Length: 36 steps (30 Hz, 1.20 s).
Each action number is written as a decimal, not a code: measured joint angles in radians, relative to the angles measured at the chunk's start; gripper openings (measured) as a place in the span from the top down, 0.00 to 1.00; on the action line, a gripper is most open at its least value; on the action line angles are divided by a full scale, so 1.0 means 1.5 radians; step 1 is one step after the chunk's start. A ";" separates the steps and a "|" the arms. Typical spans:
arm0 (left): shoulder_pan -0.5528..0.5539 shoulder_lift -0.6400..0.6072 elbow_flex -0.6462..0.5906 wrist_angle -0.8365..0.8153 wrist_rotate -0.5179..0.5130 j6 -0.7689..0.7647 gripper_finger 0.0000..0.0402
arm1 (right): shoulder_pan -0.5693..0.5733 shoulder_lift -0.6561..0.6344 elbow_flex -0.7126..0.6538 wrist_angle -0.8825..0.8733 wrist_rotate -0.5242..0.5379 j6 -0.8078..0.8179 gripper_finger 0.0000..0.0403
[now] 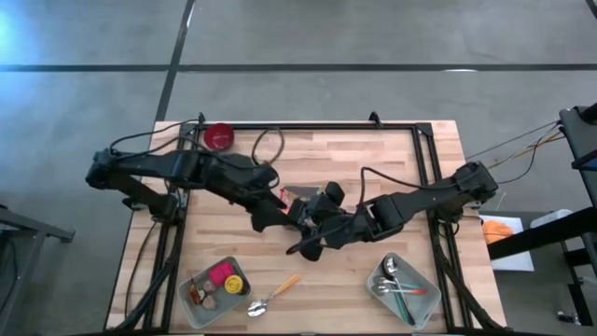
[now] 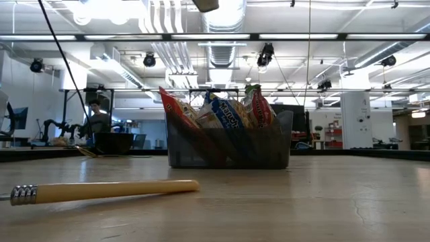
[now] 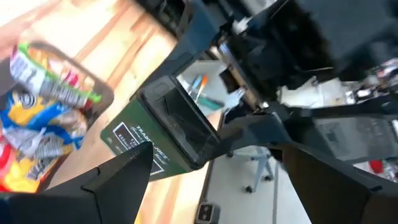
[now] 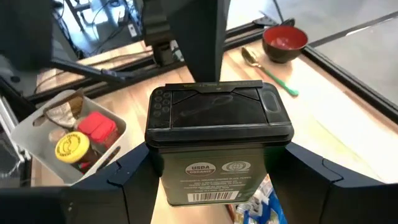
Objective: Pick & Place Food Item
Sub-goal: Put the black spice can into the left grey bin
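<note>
A green tin [image 4: 214, 174] with a black hinged lid [image 4: 217, 115] hangs over the middle of the table with my right gripper [image 4: 217, 186] shut on it. Under it stands a dark basket [image 2: 228, 144] of snack packets [image 4: 261, 202], resting by its base on the wooden table. My left gripper [image 3: 227, 186] is open and comes from the table's left; the tin [image 3: 165, 134] is just ahead of its fingers, and I cannot tell whether they touch it. In the high view the two grippers meet at mid-table [image 1: 303, 219] and cover the tin. My right gripper pinches the tin between its two fingers, one on each narrow side wall [image 4: 154, 168] below the lid. The fingers come slanting down from the table's right. The tin stands upright, lid up, lifted clear above the snack basket.
A red bowl [image 1: 219, 136] sits at the far left with a green-handled spoon [image 4: 270, 74] beside it. A grey tray [image 1: 216, 291] of small food items is at the near left, a tray of cutlery [image 1: 403, 289] at the near right. Between them lies a wooden-handled spoon [image 1: 277, 294].
</note>
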State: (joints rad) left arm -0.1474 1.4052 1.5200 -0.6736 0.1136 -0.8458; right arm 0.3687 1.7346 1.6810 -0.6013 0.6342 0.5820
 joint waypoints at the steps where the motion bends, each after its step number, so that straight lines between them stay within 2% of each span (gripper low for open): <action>1: 0.002 0.007 0.000 -0.004 0.005 0.000 0.10 | -0.002 0.003 0.000 -0.003 -0.008 -0.002 0.39; 14: 0.041 0.064 0.000 -0.109 0.013 -0.003 0.10 | -0.016 0.038 0.000 -0.014 -0.094 -0.021 0.39; 31: 0.045 0.110 0.000 -0.115 0.019 -0.010 0.10 | -0.038 0.060 0.011 -0.018 -0.100 -0.004 0.39; 36: 0.052 0.110 0.001 -0.118 0.014 0.004 0.16 | -0.038 0.060 0.010 -0.015 -0.097 -0.003 0.39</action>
State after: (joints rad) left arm -0.0694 1.5707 1.5218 -0.8504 0.1345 -0.8403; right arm 0.3117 1.8244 1.6962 -0.6239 0.4888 0.5772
